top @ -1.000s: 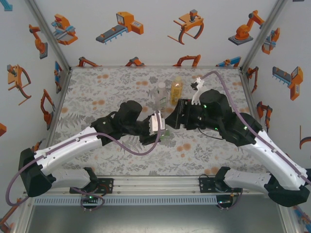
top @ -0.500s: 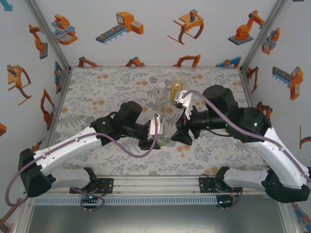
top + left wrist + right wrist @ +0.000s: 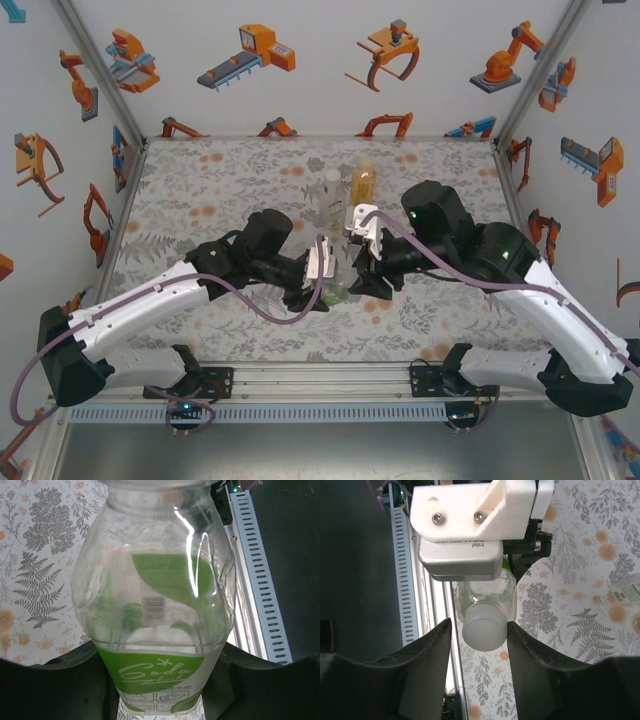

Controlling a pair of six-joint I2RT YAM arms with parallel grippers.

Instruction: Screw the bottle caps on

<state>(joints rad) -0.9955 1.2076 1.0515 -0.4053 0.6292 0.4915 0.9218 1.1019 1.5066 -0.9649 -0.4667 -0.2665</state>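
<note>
Over the flowered table (image 3: 200,180), I am clamping the green-tinted bottle (image 3: 155,580) in my left claw (image 3: 160,680) and straddling its cap (image 3: 484,629) with my right claw (image 3: 480,642), whether gripping I cannot tell, so tightening is looking unfinished, with the clear bottle (image 3: 332,190) and amber bottle (image 3: 362,182) standing beyond.

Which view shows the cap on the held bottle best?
Right wrist: the pale cap sits whole within the right gripper. Left wrist cuts off at the bottle neck; top external: too small to tell.
</note>
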